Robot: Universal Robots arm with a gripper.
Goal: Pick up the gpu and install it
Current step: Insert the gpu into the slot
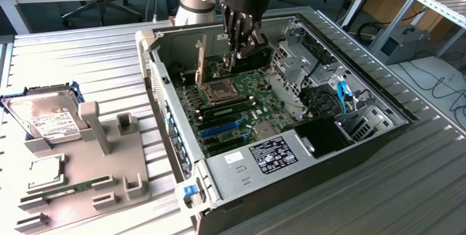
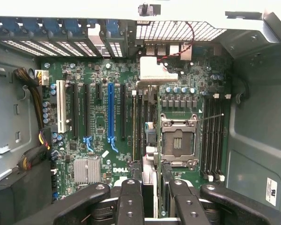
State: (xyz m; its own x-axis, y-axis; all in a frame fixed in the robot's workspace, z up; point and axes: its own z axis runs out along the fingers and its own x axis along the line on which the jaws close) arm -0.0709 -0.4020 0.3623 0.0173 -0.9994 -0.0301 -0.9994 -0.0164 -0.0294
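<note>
My gripper (image 1: pixel 244 41) hangs inside the open computer case (image 1: pixel 378 101), above the far end of the motherboard (image 1: pixel 240 96). It is shut on the gpu (image 1: pixel 254 58), a dark thin card held upright below the fingers. In the wrist view the gpu (image 2: pixel 140 117) appears edge-on, running from between my fingers (image 2: pixel 129 199) down toward the board, with its pale metal end bracket (image 2: pixel 155 74) at the case's rear wall. The card sits between the long blue slot (image 2: pixel 111 112) and the CPU socket (image 2: pixel 178 143). Whether its edge touches a slot is hidden.
A grey parts holder (image 1: pixel 109 175) at the exterior view's left carries a hard drive (image 1: pixel 43 118), a CPU (image 1: pixel 45 169) and a RAM stick (image 1: pixel 54 191). Inside the case are a power supply (image 1: pixel 273 156), drive cage and cables (image 1: pixel 342 96), and RAM slots (image 2: pixel 213 140).
</note>
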